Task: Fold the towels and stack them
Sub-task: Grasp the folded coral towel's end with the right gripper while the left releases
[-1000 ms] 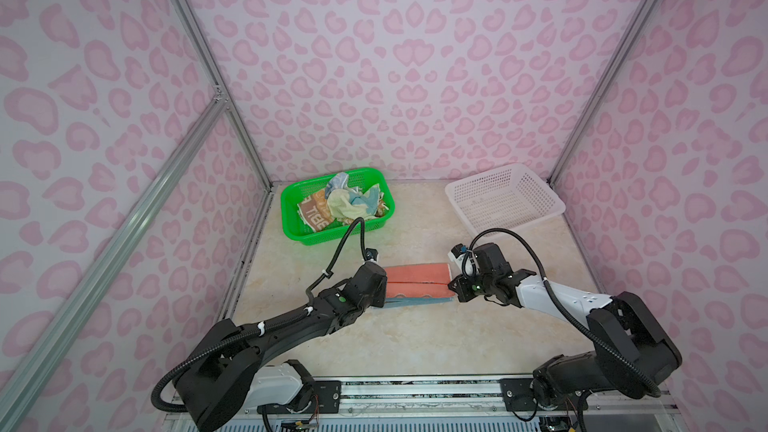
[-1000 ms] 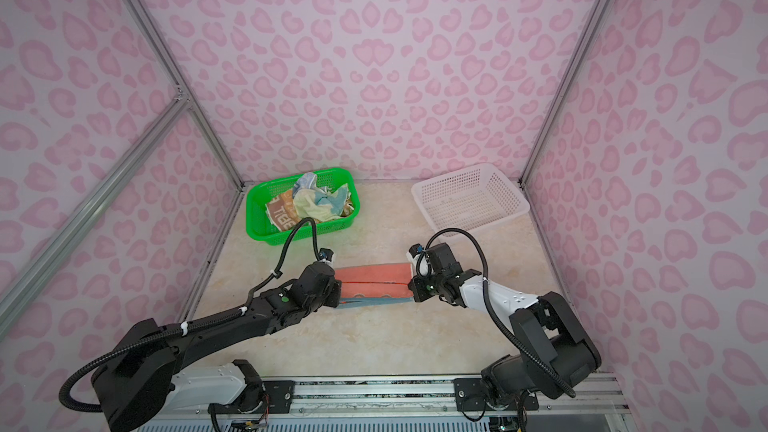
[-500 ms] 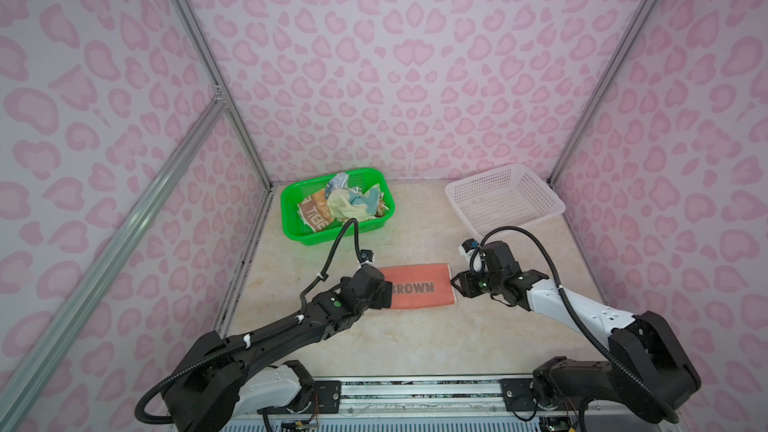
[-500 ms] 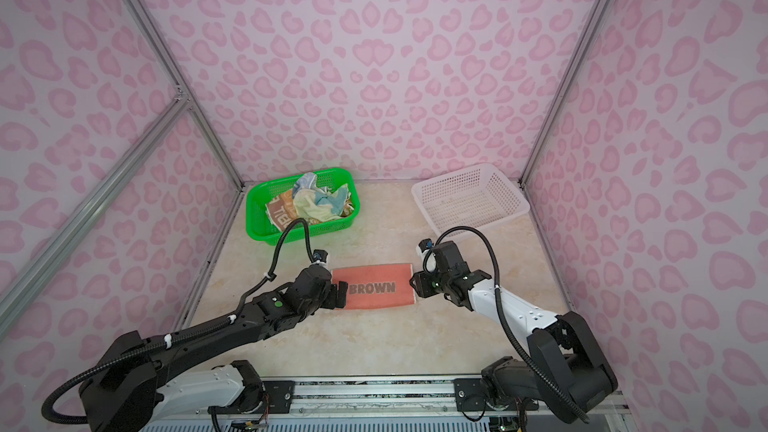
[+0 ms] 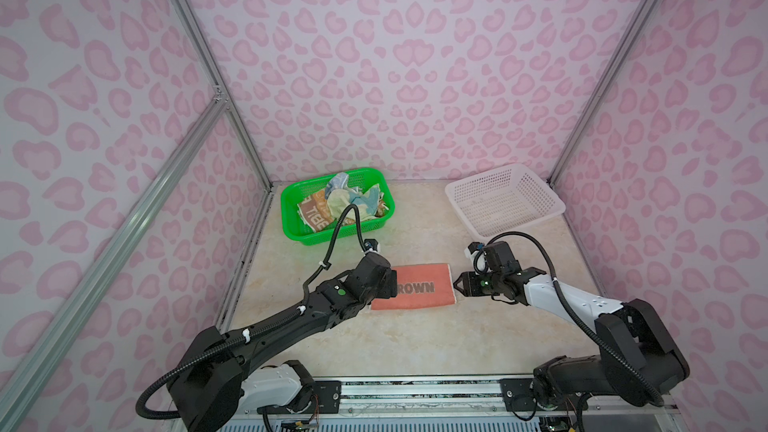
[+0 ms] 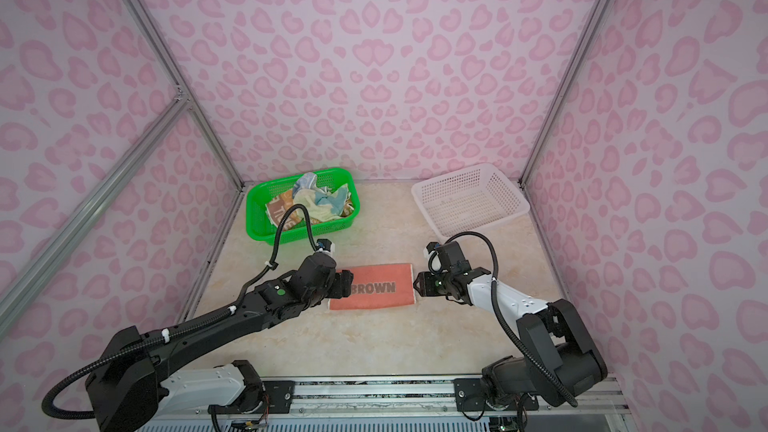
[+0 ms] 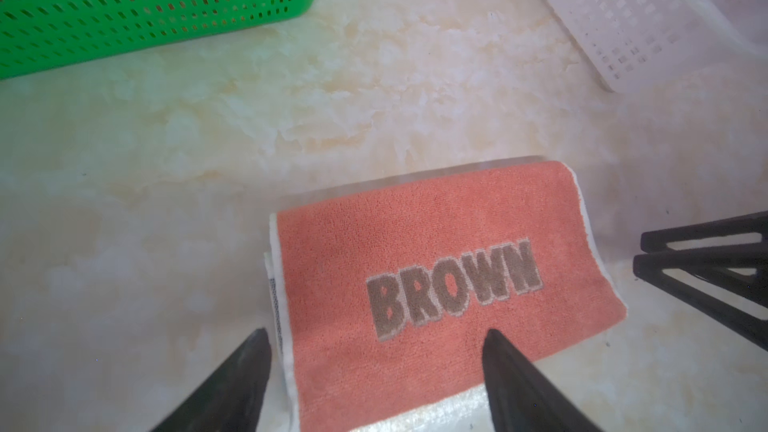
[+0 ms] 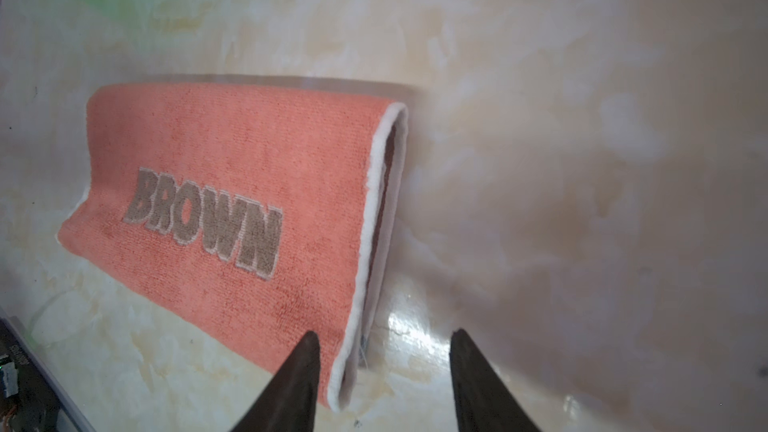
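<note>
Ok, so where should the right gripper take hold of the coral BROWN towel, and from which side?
I'd take the white-hemmed short end of the coral BROWN towel, both layers together, coming in low from the right. It lies flat, folded once, with that layered end facing the open right gripper.

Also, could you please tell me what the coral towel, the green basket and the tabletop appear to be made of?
Coral towel: soft matte terry or microfibre, judging by its fine ribbed pile and white hem.
Green basket: moulded plastic, slightly glossy, with regular perforated walls.
Tabletop: glossy cream marble pattern with reflections; real stone or laminate, I cannot tell.
</note>
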You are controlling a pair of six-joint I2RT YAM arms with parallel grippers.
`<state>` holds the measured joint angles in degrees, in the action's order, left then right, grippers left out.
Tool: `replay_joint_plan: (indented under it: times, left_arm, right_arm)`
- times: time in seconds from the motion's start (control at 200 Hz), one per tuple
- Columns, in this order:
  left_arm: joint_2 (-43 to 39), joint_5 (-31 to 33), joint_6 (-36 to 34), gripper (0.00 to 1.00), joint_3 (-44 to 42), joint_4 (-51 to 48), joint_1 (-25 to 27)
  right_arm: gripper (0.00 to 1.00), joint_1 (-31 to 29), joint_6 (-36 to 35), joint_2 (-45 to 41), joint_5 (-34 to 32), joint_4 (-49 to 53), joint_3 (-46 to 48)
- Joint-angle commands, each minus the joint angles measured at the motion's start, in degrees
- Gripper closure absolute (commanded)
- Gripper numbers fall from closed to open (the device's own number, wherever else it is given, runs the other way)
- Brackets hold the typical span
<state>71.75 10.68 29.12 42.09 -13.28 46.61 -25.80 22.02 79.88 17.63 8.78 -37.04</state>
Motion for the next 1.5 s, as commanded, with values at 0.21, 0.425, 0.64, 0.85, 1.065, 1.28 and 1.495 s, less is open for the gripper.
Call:
replay_joint_plan:
  times: [0.21,0.425,0.64,0.85,1.065,1.28,1.495]
  left_arm:
    - [7.3,-4.1,4.8,0.22,-3.3,5.9,0.0]
    - [9.7,-4.1,5.5,0.22,-6.7,8.3,0.0]
    - [12.1,-4.1,5.2,0.22,-7.2,8.8,0.0]
    - [12.9,-4.4,4.8,0.22,-6.8,8.6,0.0]
    - [13.0,-4.8,5.0,0.21,-7.1,9.0,0.0]
    - [11.6,-4.1,4.9,0.16,-7.2,8.7,0.0]
    - [8.2,-2.4,3.5,0.02,-6.5,8.1,-0.1]
  right_arm:
    - [0.49,0.1,2.6,3.6,5.0,-5.5,1.8]
    - [0.49,0.0,4.4,6.9,6.6,-9.0,3.2]
    - [0.5,-1.3,6.0,10.8,6.9,-13.2,3.5]
    - [0.57,-1.8,7.9,16.9,8.6,-20.0,3.4]
    - [0.7,-3.5,9.0,22.9,9.9,-24.3,1.0]
    - [1.0,-3.7,5.6,21.5,7.8,-21.3,-2.8]
    - [1.0,-3.8,-6.8,18.0,0.6,-2.9,-14.9]
